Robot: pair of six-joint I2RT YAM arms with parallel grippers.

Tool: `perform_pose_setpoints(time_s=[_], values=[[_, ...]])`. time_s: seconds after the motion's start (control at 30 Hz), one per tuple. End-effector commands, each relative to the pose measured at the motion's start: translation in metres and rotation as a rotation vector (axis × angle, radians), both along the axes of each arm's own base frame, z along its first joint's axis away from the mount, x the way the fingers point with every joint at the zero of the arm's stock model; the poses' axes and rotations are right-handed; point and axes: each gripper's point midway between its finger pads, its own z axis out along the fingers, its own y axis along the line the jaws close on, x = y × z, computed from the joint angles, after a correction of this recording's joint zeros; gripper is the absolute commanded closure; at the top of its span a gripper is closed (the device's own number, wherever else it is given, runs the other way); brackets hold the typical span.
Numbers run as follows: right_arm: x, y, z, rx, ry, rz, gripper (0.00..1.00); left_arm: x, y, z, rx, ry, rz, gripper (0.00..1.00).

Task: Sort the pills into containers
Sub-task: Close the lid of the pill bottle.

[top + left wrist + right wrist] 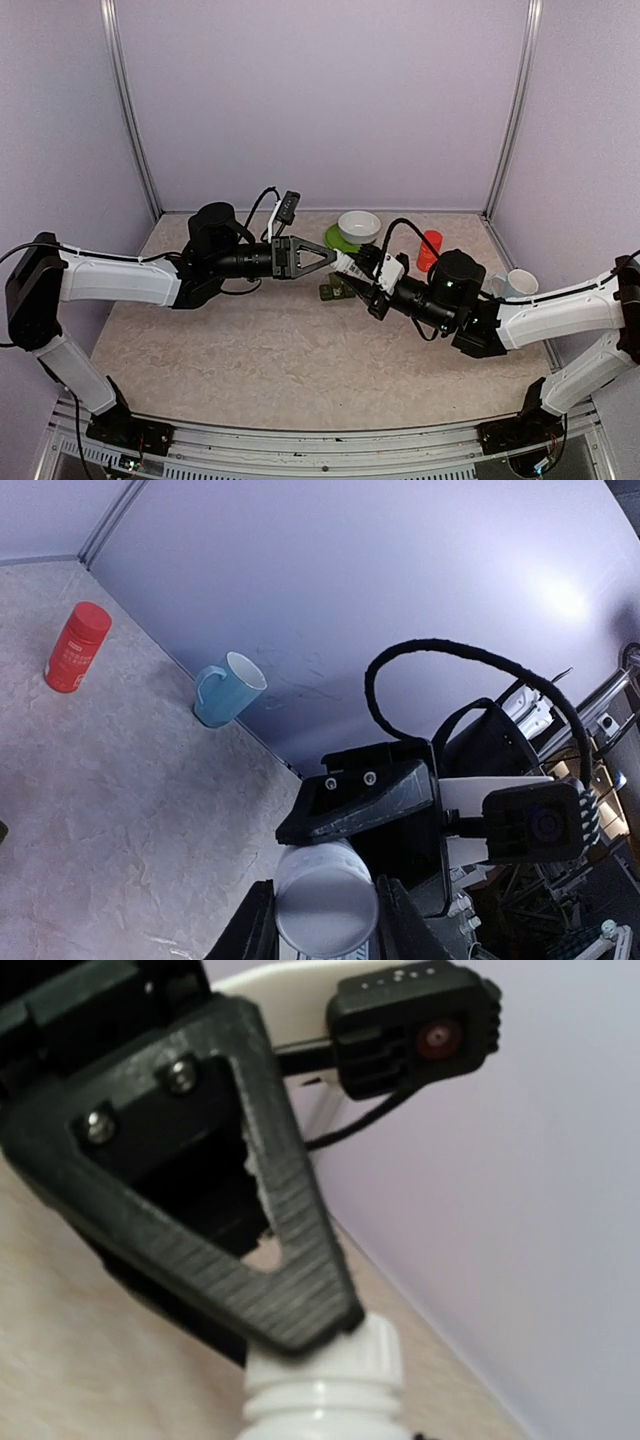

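Note:
A tiny white bottle (349, 265) hangs in the air over the middle of the table, between both arms. My left gripper (337, 262) is shut on its ribbed cap (378, 1352). In the left wrist view the cap's round end (325, 900) sits between my two fingers. My right gripper (360, 272) is shut on the bottle's body, and its threaded neck (320, 1405) fills the bottom of the right wrist view. The dark green containers (333, 291) lie on the table just below the bottle. No pills are in view.
A white bowl (359, 226) stands on a green plate (336, 239) at the back. A red bottle (430, 250) stands to its right, and a pale blue mug (515, 284) stands near the right wall. Purple walls close in the table on three sides.

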Motion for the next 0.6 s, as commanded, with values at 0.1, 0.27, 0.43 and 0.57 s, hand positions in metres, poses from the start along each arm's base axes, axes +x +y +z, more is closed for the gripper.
perform_pose_setpoints(time_s=[0.1,0.27,0.43,0.57], values=[[-0.006,0.014,0.027,0.023,-0.078,-0.024,0.80,-0.020,-0.010,-0.007,0.027,0.004,-0.110,0.71],[-0.007,0.017,0.028,0.054,0.000,-0.002,0.79,-0.024,-0.007,0.002,0.005,-0.066,-0.112,0.64],[-0.010,0.012,0.028,0.081,0.034,0.001,0.79,-0.023,-0.002,0.008,-0.008,-0.083,-0.095,0.49],[-0.011,0.008,0.027,0.083,0.042,-0.002,0.79,-0.021,0.007,0.017,-0.031,-0.097,-0.068,0.36]])
